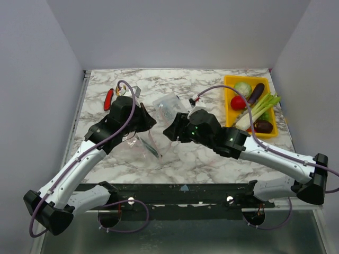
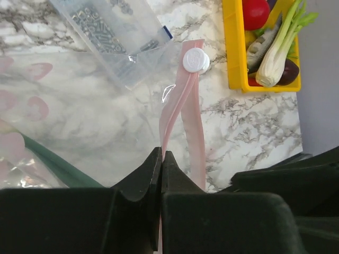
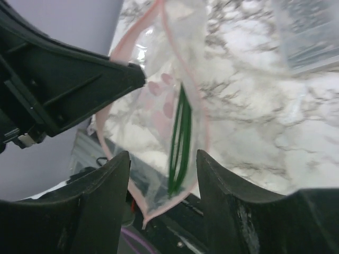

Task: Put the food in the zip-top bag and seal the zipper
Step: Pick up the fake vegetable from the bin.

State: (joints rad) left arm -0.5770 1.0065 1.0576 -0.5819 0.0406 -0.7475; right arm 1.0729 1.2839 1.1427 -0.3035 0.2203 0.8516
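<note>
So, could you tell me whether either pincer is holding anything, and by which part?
The left pincer is shut on the pink zipper of the bag, away from its white slider. The right pincer is open, gripping nothing.

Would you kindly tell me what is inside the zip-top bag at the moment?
Long green pods show through the clear zip-top bag. Nothing else shows inside, though the left gripper, pinching the zipper, and crinkles cover part of it.

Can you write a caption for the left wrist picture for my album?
Left gripper pinching the pink zipper strip of a clear floppy plastic bag, round white slider ahead.
</note>
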